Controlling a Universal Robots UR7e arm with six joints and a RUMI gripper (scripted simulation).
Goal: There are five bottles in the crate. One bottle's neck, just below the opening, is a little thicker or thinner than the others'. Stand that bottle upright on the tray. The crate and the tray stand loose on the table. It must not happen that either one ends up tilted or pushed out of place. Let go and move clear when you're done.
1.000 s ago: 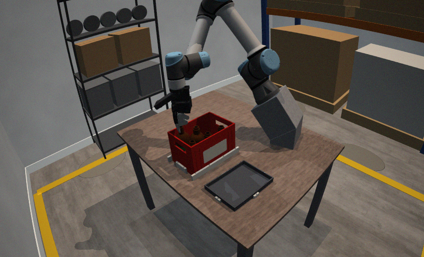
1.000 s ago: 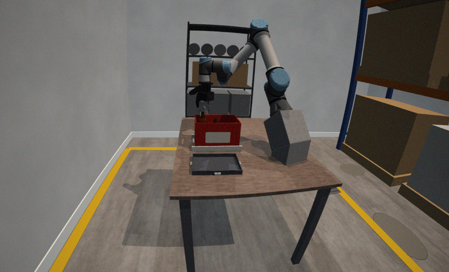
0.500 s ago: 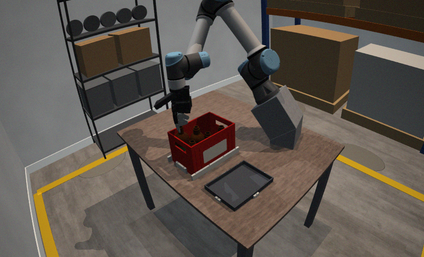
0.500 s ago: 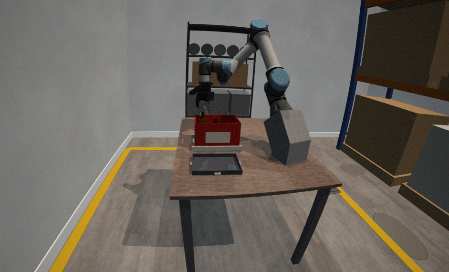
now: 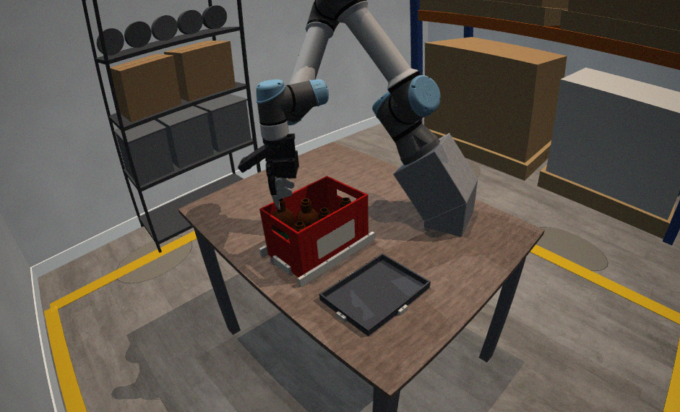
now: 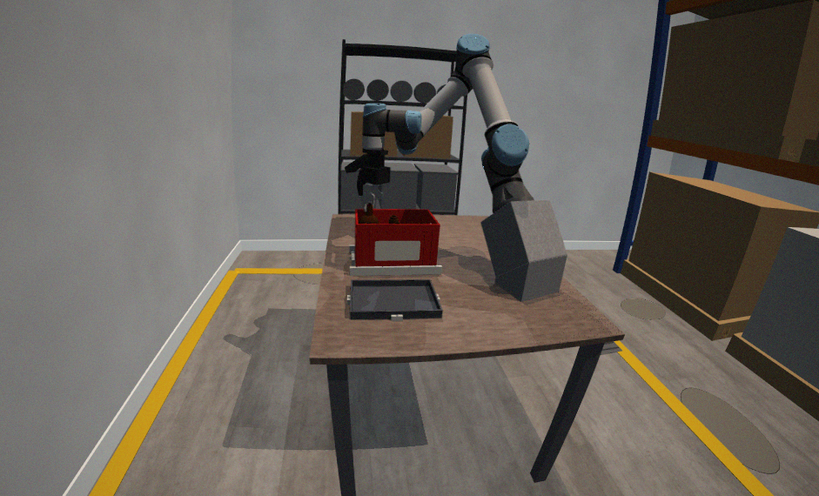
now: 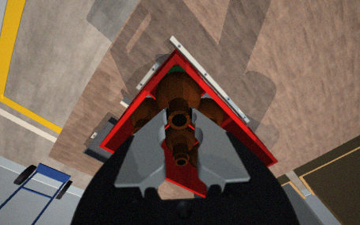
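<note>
Red crate: plastic, on the wooden table, set in a pale grey corner frame; a light label panel on its long side.
Brown bottles: five glass bottles in the crate; four stand low among the dividers, necks up.
Held bottle: at the crate's corner farthest from the tray, its neck clamped just below the opening; in the top view its shoulder shows above the crate rim, higher than its neighbours, body upright.
Gripper: pointing straight down over that corner, jaws closed on the held bottle's neck, one grey finger on each side of the opening.
Neighbouring bottle: directly below the held one in the wrist view, mouth open to the camera, between the fingers' bases but not touched.
Tray: dark, shallow, flat on the table near the crate's long side, apart from it; nothing in it.
Arm: rises from a tilted grey pedestal on the table's far side and reaches over to the crate.
Background: a black shelf rack with cardboard boxes by the wall.
</note>
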